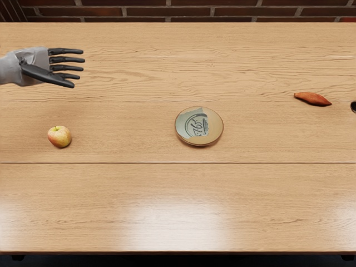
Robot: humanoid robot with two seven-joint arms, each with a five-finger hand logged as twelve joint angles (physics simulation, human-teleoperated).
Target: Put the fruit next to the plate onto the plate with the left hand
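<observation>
A yellow-red apple lies on the wooden table at the left, well to the left of the plate. The small round plate, grey-patterned with a tan rim, sits near the table's middle and holds nothing. My left hand hovers at the upper left, behind the apple, its dark fingers stretched out straight and spread, holding nothing. At the right edge only a dark tip of the right arm shows.
An orange-brown sweet potato lies far right, near the dark tip. A brick wall runs behind the table's far edge. The table's front edge crosses the bottom of the view.
</observation>
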